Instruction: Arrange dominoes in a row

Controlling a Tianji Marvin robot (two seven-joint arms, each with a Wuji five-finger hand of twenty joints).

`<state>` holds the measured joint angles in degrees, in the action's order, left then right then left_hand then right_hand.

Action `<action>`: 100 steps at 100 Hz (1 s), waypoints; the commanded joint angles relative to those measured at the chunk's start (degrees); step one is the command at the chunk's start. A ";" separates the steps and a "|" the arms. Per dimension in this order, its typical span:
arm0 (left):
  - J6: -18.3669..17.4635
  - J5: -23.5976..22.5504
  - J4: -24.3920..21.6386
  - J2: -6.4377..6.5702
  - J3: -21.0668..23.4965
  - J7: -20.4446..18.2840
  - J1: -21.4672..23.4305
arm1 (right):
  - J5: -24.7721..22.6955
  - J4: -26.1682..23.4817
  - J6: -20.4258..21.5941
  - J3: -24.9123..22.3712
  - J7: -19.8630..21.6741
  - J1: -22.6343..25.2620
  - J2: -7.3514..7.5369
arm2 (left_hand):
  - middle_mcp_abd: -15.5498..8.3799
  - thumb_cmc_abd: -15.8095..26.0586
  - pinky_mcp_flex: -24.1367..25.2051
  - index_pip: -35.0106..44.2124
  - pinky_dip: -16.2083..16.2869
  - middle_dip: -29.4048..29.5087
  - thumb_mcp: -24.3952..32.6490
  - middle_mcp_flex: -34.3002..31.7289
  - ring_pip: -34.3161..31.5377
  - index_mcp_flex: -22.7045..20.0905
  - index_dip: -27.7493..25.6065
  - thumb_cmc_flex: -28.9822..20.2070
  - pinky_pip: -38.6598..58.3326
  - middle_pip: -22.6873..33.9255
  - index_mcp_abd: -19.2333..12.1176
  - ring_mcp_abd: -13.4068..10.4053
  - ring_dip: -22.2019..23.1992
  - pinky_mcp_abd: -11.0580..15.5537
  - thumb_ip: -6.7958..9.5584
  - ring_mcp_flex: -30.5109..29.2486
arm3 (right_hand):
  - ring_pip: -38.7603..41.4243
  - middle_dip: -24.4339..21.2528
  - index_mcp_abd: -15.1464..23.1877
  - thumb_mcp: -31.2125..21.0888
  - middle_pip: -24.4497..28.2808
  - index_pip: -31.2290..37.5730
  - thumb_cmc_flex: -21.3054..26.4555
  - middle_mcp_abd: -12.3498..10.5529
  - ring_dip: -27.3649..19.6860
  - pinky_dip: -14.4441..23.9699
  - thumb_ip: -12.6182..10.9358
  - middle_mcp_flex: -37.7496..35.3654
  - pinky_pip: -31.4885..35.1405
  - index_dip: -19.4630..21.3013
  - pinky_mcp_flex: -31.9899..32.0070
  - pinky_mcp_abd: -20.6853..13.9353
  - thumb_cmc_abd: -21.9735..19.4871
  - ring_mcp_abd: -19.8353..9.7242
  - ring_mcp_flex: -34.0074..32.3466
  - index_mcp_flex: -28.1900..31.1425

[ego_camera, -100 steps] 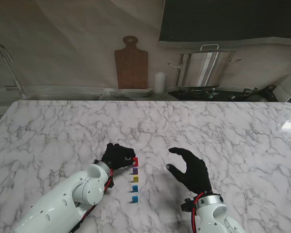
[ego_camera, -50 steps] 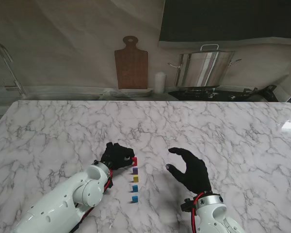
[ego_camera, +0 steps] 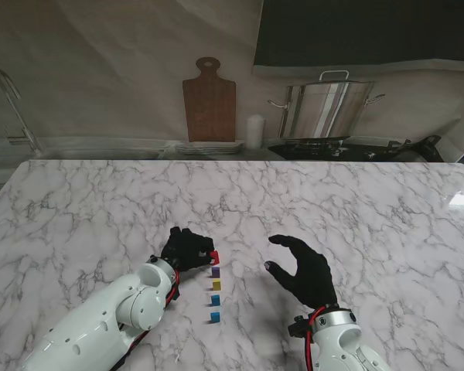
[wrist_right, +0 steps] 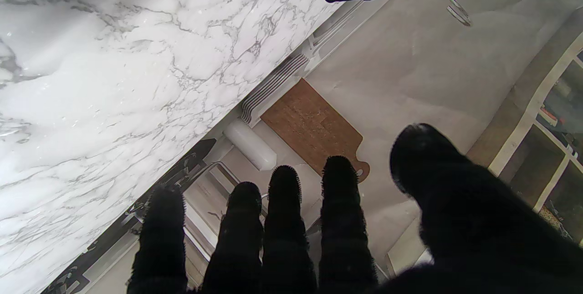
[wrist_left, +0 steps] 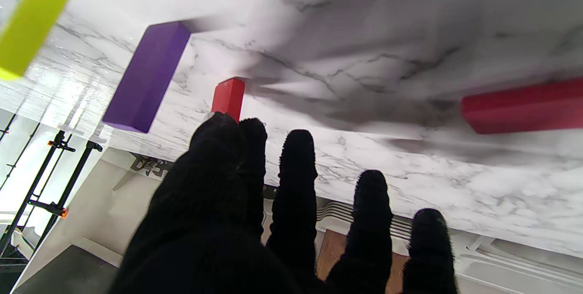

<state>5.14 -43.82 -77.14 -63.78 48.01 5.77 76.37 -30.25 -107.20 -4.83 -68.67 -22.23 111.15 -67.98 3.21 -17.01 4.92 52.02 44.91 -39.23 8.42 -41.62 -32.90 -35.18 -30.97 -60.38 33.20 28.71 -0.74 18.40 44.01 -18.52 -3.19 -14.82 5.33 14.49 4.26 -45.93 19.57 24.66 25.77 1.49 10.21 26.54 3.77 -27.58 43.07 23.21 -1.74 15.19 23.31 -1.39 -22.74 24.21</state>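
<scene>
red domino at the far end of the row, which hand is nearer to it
Left. The left hand has its fingertips right at the red domino; the right hand hovers open, well off to the right.

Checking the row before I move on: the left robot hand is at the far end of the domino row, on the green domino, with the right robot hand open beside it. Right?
Not quite. The domino at the left robot hand is red, not green, as the stand view shows. The rest holds: it sits at the row's far end, and the right robot hand is open beside it.
</scene>
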 commanded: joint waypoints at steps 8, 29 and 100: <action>-0.35 -1.01 -0.42 0.13 -0.25 -0.23 -0.02 | 0.06 -0.08 -0.24 0.02 0.01 0.20 -0.06 | -0.29 -0.79 0.98 3.24 0.08 0.04 2.80 0.55 -0.52 -1.62 -0.54 -1.12 0.78 0.70 -2.48 1.41 0.67 -0.63 1.15 0.91 | 0.51 0.35 -0.46 0.10 0.56 0.03 -0.24 0.23 0.61 1.08 -1.25 -0.62 0.66 0.86 -0.28 0.19 -0.69 -0.17 -0.14 0.75; -0.42 -2.51 -0.45 0.35 -0.75 -0.01 -0.25 | 0.07 -0.11 -0.21 -0.06 -0.02 0.25 -0.06 | -0.36 -0.78 0.91 3.21 -0.02 0.17 3.03 0.62 -0.56 -1.61 -0.46 -0.83 0.93 0.69 -2.82 1.42 0.65 -0.64 1.04 0.76 | 0.53 0.34 -0.46 0.04 0.53 0.01 -0.19 0.22 0.62 1.08 -1.26 -0.54 0.66 0.86 -0.29 0.23 -0.64 -0.12 -0.19 0.66; 0.23 -3.70 -1.27 0.77 -0.87 -1.17 0.07 | 0.08 -0.15 -0.27 -0.05 0.06 0.25 -0.05 | -0.31 -1.17 0.97 2.79 -0.52 0.85 3.60 1.21 -0.38 -1.39 -0.45 -0.15 1.13 0.80 -2.90 1.45 0.50 -0.64 0.92 0.91 | 0.55 0.34 -0.48 0.07 0.52 0.01 -0.21 0.16 0.63 1.09 -1.25 -0.52 0.66 0.86 -0.28 0.21 -0.64 -0.12 -0.22 0.69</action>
<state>5.10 -47.42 -78.09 -63.14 47.36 5.68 76.32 -30.21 -107.22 -4.83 -68.73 -22.22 111.16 -67.98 3.21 -17.89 4.92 52.13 44.78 -39.20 9.85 -41.62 -33.00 -35.18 -30.97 -59.66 33.37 28.71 -0.91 18.40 44.02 -18.52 -3.19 -14.83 5.33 14.49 4.26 -45.93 19.57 24.66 25.77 1.49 10.21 26.54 3.77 -27.58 43.07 23.21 -1.74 15.19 23.31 -1.38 -22.74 24.21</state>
